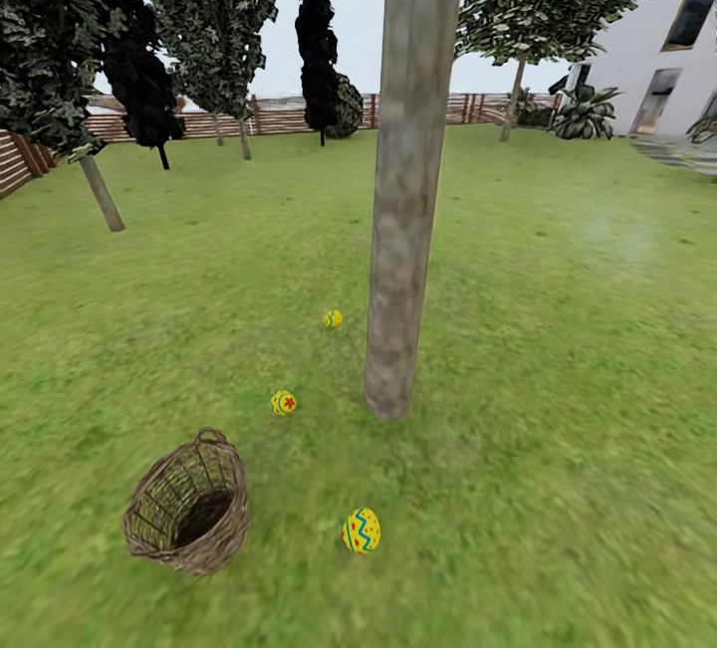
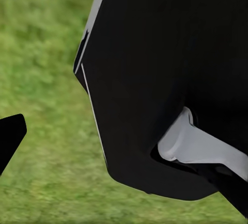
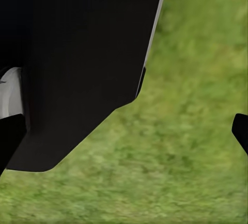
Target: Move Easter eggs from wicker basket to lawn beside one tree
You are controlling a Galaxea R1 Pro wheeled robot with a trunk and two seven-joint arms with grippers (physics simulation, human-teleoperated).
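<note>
The tree [image 1: 406, 210] shows as a thick grey-brown trunk rising from the lawn [image 1: 568, 359] in the head view. Three Easter eggs lie on the grass: one [image 1: 333, 319] just left of the trunk, one [image 1: 283, 402] further left and nearer me, and one [image 1: 360, 531] in front of the trunk's foot. The wicker basket [image 1: 189, 509] stands upright on the grass at the lower left; its dark inside holds no egg that I can see. My left gripper [image 2: 124, 164] and right gripper [image 3: 124, 139] hang over grass beside my black body, fingers wide apart and holding nothing.
A brown slatted fence [image 1: 289, 115] runs along the back of the garden. Dark narrow trees [image 1: 319, 41] and a leaning thin trunk [image 1: 102, 195] stand at the left. The white house [image 1: 657, 41] is at the right with a leafy plant [image 1: 586, 112] beside it.
</note>
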